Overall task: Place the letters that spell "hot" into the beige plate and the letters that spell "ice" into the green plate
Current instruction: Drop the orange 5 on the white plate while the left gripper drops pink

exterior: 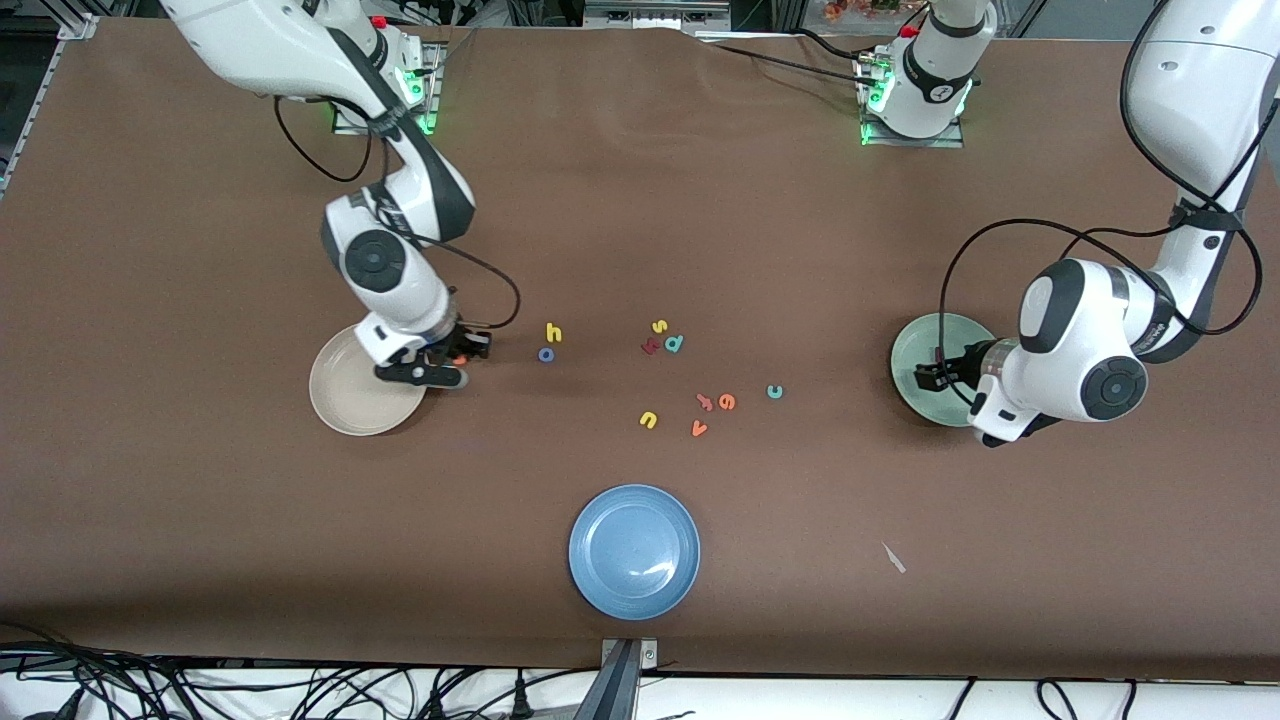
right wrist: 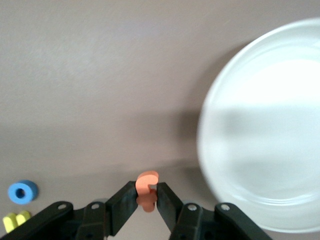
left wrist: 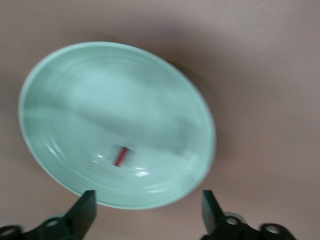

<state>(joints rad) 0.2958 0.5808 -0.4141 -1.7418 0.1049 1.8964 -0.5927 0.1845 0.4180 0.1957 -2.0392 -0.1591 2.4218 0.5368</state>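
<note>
Orange t (right wrist: 147, 192) pinched in right pincer (right wrist: 147, 200); left pincer (left wrist: 149, 212) spread over green plate (left wrist: 65, 90)

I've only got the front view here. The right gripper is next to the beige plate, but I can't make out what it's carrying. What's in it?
Observer: The right gripper is shut on the orange t, pinched between its fingertips.
Operator: Is anything in the beige plate?
Observer: The part of the beige plate that the right wrist view shows is bare. The t shows against the cloth beside its rim.
Operator: And the green plate? The left arm covers part of it for me.
Observer: A dark red i lies in the green plate, with the left gripper open over its rim.
</note>
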